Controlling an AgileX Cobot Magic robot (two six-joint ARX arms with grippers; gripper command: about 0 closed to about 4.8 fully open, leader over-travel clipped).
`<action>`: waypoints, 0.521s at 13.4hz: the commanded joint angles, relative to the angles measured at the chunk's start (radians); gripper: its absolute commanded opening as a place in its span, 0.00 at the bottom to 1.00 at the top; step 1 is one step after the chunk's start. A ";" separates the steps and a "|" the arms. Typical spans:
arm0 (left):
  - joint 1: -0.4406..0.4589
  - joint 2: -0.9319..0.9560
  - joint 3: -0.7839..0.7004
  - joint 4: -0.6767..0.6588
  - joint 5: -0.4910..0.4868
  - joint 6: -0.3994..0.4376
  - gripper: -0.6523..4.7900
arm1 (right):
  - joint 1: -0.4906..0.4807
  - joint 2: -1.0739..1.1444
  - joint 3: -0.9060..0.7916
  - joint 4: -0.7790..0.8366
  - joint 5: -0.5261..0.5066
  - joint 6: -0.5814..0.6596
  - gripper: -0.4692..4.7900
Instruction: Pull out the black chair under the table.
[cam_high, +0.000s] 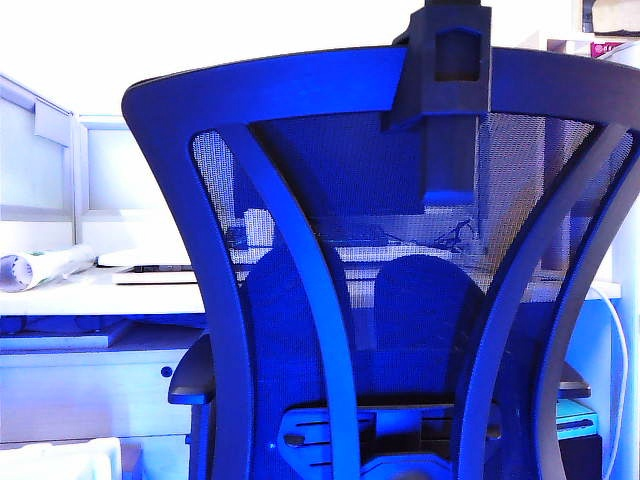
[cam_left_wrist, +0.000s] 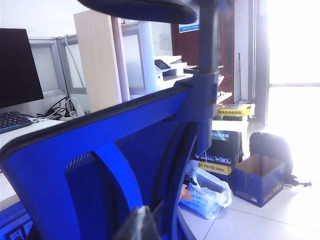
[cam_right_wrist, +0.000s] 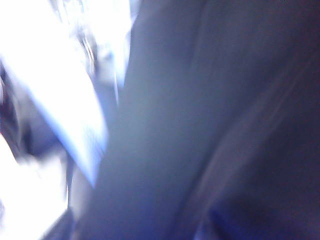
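The black chair (cam_high: 330, 300) fills the exterior view, back towards the camera, with mesh, curved ribs and the headrest post (cam_high: 450, 90). Behind it runs the white table (cam_high: 100, 292), and the chair's seat side faces it. Neither gripper shows in that view. In the left wrist view my left gripper (cam_left_wrist: 141, 225) is shut with nothing in it, close behind the chair's top rail (cam_left_wrist: 100, 125), not touching it. The right wrist view is blurred: the dark chair (cam_right_wrist: 210, 115) fills it at close range. My right gripper's fingers cannot be made out there.
A paper roll (cam_high: 45, 268) lies on the table. A monitor (cam_left_wrist: 17, 65) and keyboard (cam_left_wrist: 12, 121) stand on the desk. A wooden shelf unit (cam_left_wrist: 97, 60), printer (cam_left_wrist: 167, 67), cardboard boxes (cam_left_wrist: 257, 177), a plastic bag (cam_left_wrist: 207, 192) and a dark backpack (cam_left_wrist: 272, 147) are on the chair's far side.
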 joint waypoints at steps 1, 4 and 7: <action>0.001 0.000 0.000 0.010 0.007 -0.005 0.11 | -0.002 -0.023 0.009 -0.004 0.010 0.029 0.90; 0.001 0.000 0.000 0.010 0.006 -0.004 0.11 | -0.003 -0.059 0.009 -0.052 0.066 0.025 0.92; 0.001 0.000 0.000 0.010 0.006 -0.004 0.11 | -0.004 -0.148 0.009 -0.158 0.269 -0.031 0.92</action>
